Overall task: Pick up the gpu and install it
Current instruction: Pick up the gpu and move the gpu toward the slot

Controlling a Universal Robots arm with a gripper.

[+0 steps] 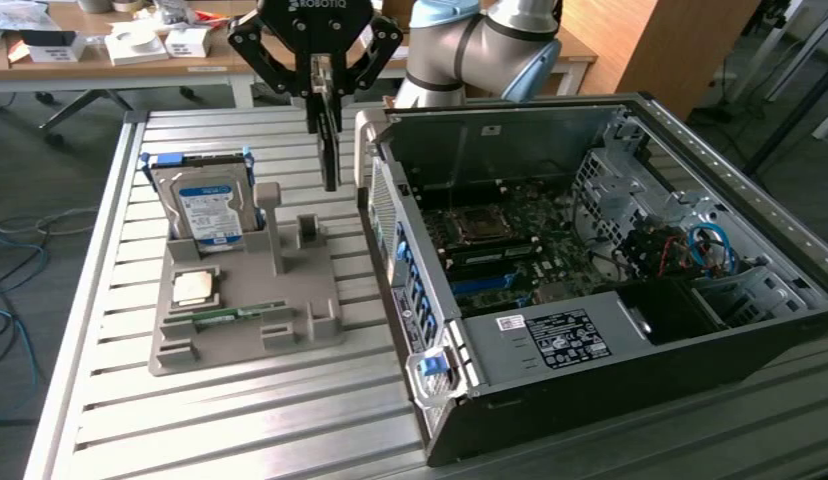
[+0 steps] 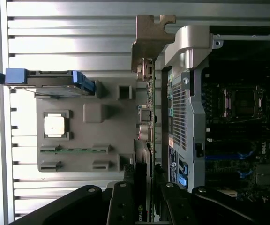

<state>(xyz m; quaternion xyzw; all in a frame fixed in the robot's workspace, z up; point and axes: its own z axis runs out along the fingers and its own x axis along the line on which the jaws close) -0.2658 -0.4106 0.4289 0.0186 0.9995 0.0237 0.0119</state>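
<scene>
Grey plastic parts holder [image 1: 227,345] at the exterior view's left, open black computer case [image 1: 548,410] right; between them I see the thin dark gpu [image 1: 330,150] hanging, jaws of the black gripper [image 1: 323,85] pinching its top edge.

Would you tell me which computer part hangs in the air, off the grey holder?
The gpu, hanging edge-on from the gripper; the hard drive, CPU and RAM stick sit in the holder.

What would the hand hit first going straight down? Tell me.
Probably the table strip between the gray holder and the computer case, met by the gpu the hand holds; depth unclear.
</scene>
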